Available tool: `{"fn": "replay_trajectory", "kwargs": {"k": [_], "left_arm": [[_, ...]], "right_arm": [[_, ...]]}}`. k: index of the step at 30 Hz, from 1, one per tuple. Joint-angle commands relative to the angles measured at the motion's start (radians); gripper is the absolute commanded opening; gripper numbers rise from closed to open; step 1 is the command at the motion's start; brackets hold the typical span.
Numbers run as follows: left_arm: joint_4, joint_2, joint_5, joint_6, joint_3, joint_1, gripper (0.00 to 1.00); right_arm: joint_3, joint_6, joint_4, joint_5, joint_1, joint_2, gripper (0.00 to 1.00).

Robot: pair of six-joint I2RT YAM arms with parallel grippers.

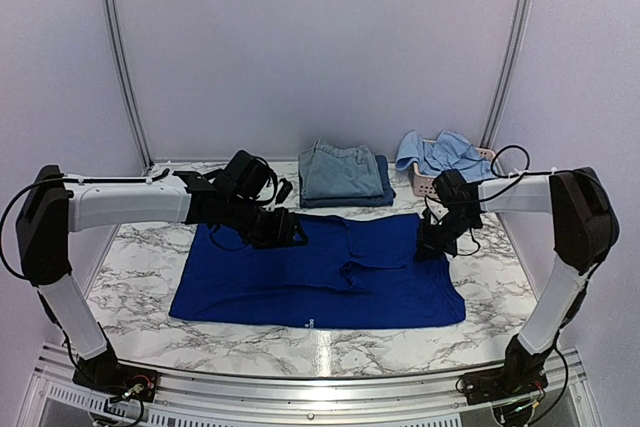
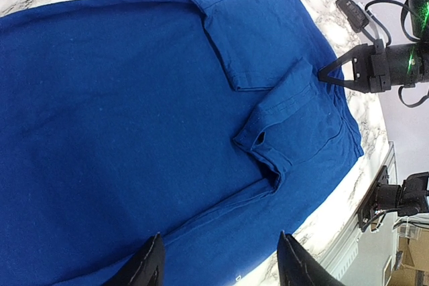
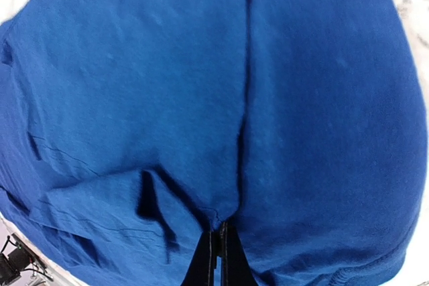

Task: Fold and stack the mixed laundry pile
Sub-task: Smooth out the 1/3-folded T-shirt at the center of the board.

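At center left of the top view, the left gripper (image 1: 289, 236) is over the royal-blue T-shirt (image 1: 300, 282), its 2 jaws spread apart. The shirt lies flat mid-frame on the marble table (image 1: 130, 277). At its right edge the right gripper (image 1: 436, 247) is pinched on a cloth fold. At upper center lies folded denim (image 1: 340, 172). At upper right, a light-blue shirt (image 1: 440, 155) fills the pink basket (image 1: 422, 185).

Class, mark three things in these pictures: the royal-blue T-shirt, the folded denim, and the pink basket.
royal-blue T-shirt (image 1: 270, 282): top external view, flat body left of centre.
folded denim (image 1: 340, 172): top external view, top face.
pink basket (image 1: 425, 185): top external view, front wall.
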Motion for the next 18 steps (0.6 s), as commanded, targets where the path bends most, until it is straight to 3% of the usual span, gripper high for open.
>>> {"fn": "replay_trajectory", "kwargs": {"k": [1,18], "left_arm": [[0.019,0.019,-0.001,0.015,0.01,0.005,0.59],[0.018,-0.017,-0.045,-0.009,-0.068,0.077,0.6]], "right_arm": [[0.09,0.021,0.021,-0.02,-0.01,0.006,0.0],[0.569,0.063,0.114,-0.076,-0.043,0.331,0.0]]}}
